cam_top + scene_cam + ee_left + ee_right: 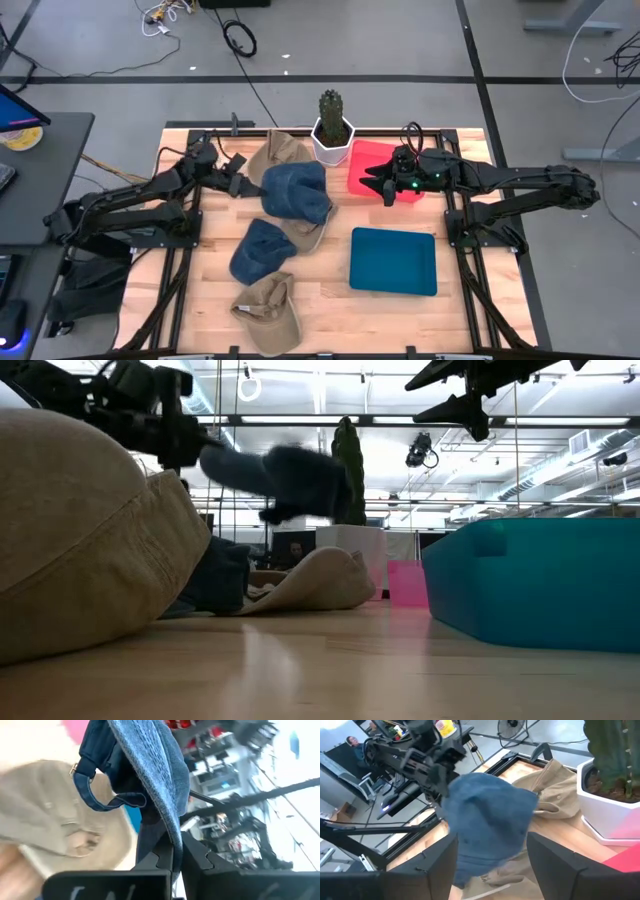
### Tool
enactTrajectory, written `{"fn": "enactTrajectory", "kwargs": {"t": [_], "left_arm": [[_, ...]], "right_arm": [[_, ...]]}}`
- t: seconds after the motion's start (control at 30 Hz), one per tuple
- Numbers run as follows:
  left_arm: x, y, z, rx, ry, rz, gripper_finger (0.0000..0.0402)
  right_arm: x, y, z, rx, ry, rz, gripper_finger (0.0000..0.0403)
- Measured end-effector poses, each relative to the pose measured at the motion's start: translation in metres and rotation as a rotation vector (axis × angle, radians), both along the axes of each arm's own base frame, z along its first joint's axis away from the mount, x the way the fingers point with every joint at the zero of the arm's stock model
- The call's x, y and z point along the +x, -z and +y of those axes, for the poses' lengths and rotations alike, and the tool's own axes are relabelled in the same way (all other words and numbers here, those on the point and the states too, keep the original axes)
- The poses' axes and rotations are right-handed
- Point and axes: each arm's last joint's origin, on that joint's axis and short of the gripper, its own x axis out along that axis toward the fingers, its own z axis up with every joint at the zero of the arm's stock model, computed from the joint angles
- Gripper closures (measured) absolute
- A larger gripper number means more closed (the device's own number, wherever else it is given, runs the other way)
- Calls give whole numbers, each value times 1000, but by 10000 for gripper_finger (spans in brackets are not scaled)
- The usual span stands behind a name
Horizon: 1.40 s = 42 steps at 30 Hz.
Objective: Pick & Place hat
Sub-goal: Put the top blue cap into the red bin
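Your left gripper [246, 185] holds a blue hat [297, 192] aloft, centre frame.
Your right gripper [374, 184] hangs wide over the pink tray [368, 158].

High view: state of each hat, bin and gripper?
Left gripper: shut on lifted denim hat.
Lifted denim hat: off the table.
Right gripper: open, above red bin.
Second denim hat: lying on table.
Front tan hat: lying on table.
Red bin: empty.
Teal bin: empty.

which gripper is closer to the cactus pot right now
Right. The right gripper hovers open beside the cactus pot, over the pink bin; the left gripper holds the denim cap farther off.
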Motion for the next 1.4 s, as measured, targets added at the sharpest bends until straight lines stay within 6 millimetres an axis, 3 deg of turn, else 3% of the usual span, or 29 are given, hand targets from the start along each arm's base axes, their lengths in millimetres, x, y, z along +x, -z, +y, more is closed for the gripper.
{"fn": "enactTrajectory", "kwargs": {"t": [0.33,0.63,1.13,1.4], "left_arm": [[-10,-40,-6,117,-21,-177,390],[-15,-65,-8,217,-50,-388,390],[-16,-78,-11,259,-63,-509,390],[-12,-78,-20,273,-39,-523,390]], "right_arm": [[0,0,-1,78,29,-13,159],[7,-2,-4,216,-60,-82,83],[55,-16,-14,258,-186,-525,64],[79,5,-18,289,-183,-528,64]]}}
